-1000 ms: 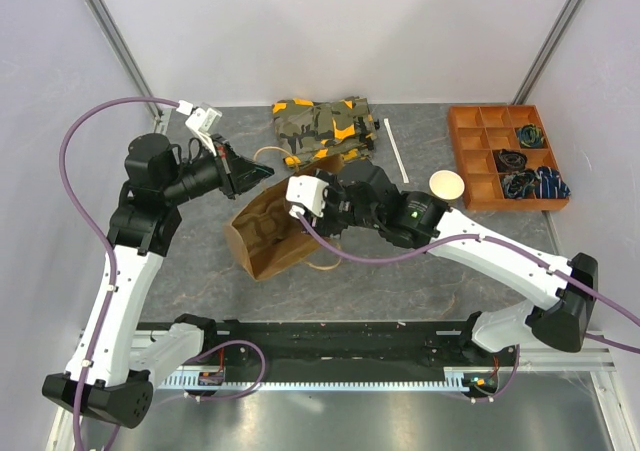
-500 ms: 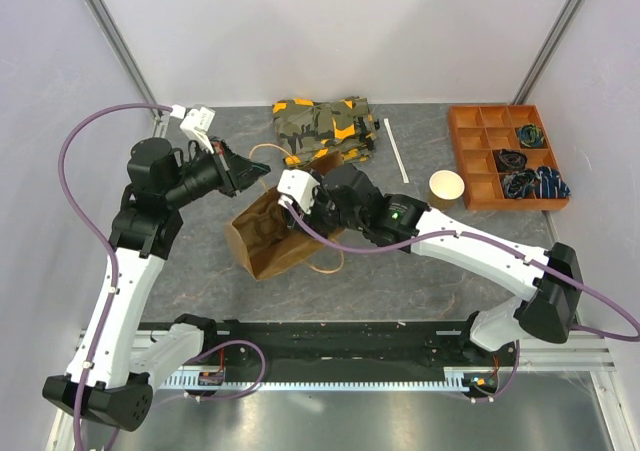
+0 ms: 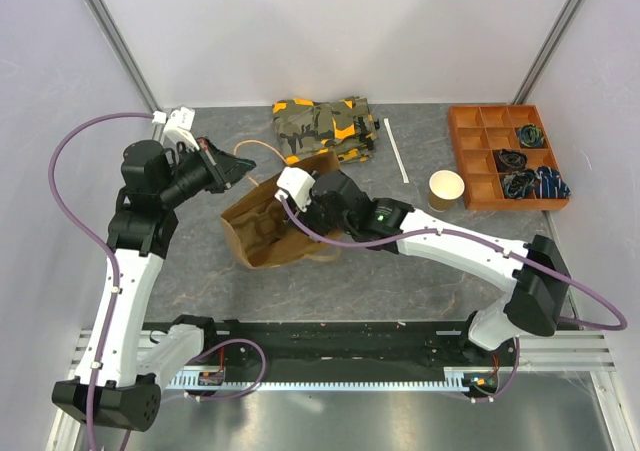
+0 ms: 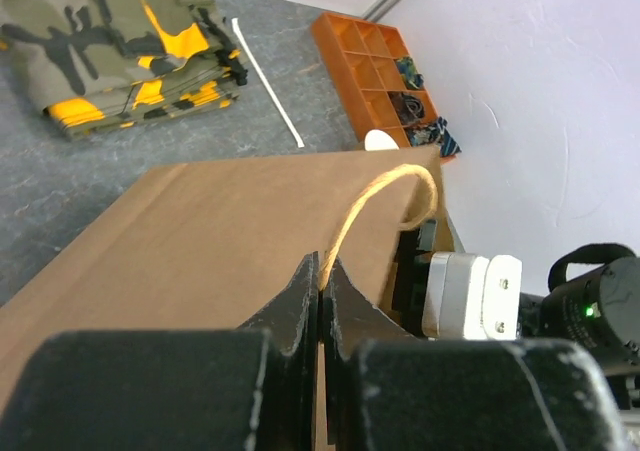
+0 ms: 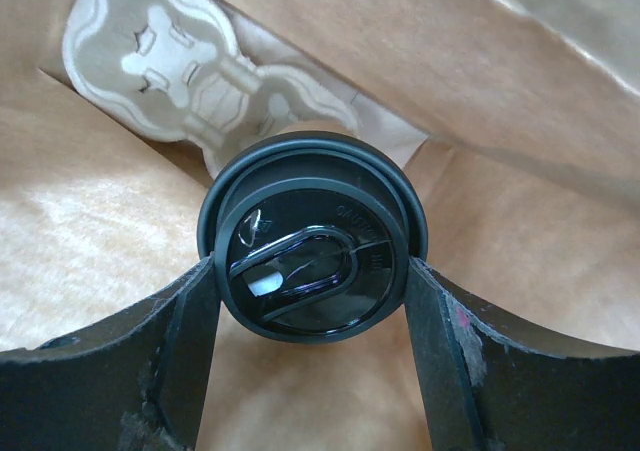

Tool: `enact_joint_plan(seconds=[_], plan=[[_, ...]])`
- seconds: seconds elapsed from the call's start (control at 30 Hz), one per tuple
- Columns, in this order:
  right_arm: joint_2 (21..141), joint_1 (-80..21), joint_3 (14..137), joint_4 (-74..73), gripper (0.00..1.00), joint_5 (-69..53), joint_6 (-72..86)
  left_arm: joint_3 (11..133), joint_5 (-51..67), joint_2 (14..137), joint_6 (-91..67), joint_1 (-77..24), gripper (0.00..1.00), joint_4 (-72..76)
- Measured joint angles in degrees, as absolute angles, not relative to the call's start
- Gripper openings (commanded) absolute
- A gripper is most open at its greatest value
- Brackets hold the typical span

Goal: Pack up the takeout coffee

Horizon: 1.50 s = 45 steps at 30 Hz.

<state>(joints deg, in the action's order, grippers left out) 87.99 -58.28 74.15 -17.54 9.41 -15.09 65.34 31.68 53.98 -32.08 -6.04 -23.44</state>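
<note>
Two grips held mid-frame: left gripper (image 4: 320,276) pinched the brown paper bag's (image 4: 220,231) twine handle (image 4: 397,174) while right gripper (image 5: 310,283), clamped on the black-lidded kraft-paper coffee cup (image 5: 312,251), pushed deeper inside.

The tabletop (image 3: 420,261) in front of me is grey and stone-patterned. A brown paper bag (image 3: 270,259) rests on it left of centre. Against the far edge, near the middle, lies a folded camouflage cloth (image 3: 322,124) in green, black and orange, and just to its right 1 thin white straw (image 3: 397,151) lies apart from it. An orange compartment tray (image 3: 470,121) fills the far right corner, with 1 lidless paper cup (image 3: 447,186) standing just beside its left wall.
</note>
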Motion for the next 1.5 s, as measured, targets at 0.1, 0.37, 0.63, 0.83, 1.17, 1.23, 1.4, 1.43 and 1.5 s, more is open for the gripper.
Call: enact_joint_plan(seconds=[0.1,0.37,0.63,0.83,1.17,1.23,1.4,1.43,1.5], plan=[[89.5,-58.3,74.2,-17.4,0.56,9.6,-14.3,64.6,31.7,54.1,-32.9,-5.0,0.02,-23.5],[94.1,-58.3,74.5,-15.8,0.55,10.3,-13.6,63.4,32.1,54.5,-34.2,-2.9,0.02,-23.4],[96.1,-58.0,74.5,-10.7,0.53,10.7,-13.2,62.5,33.4,54.5,-34.7,0.1,0.02,-23.4],[97.6,-57.4,74.5,-8.6,0.50,10.6,-13.1,62.3,34.4,55.1,-34.7,2.5,0.02,-23.4],[100.6,-55.0,77.8,-12.2,0.46,5.8,-14.1,61.6,39.0,53.0,-30.3,2.9,0.02,-23.3],[100.6,-54.8,77.8,-13.2,0.45,4.3,-14.9,60.7,40.2,51.4,-28.6,2.9,0.02,-23.4],[101.4,-54.4,79.9,-18.1,0.45,0.3,-16.6,59.7,42.4,47.5,-24.5,2.9,0.02,-24.4],[101.8,-54.3,80.4,-18.8,0.46,-0.3,-17.0,59.7,42.5,47.2,-23.9,2.9,0.02,-24.6],[102.8,-54.0,81.9,-20.2,0.45,-1.7,-18.2,59.7,42.4,46.5,-22.7,2.9,0.02,-25.4]])
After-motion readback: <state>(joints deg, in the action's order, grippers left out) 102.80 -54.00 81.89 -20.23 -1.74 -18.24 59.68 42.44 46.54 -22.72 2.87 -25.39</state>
